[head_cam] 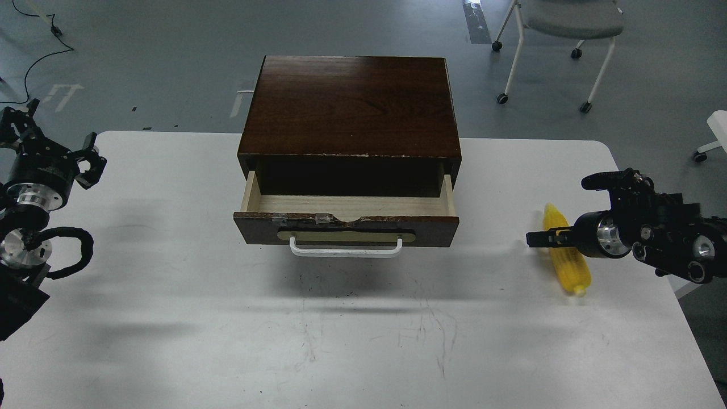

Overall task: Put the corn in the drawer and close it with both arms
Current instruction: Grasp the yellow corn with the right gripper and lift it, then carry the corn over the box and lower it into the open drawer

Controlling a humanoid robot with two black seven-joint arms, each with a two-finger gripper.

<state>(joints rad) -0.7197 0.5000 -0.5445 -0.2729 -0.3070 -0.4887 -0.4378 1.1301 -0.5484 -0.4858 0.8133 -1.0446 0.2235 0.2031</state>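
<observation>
Gleaming yellow tapered corn (567, 254), kernel-ridged.

There is a single view, taken from the robot's own head, set above the near edge of the white worktop (170, 341) and tilted forward and down. It faces the far side of the room, so the worktop fills the lower two thirds and the grey floor (142, 57) lies beyond its far edge. The wooden cabinet (349, 105) stands centred, seen from above and in front, with its drawer (346, 218) front turned toward the camera. The left arm (34, 187) enters at the left edge and the right arm (653, 233) at the right edge, both near mid-height. A chair (562, 34) shows at far right, cut off by the top edge.
</observation>
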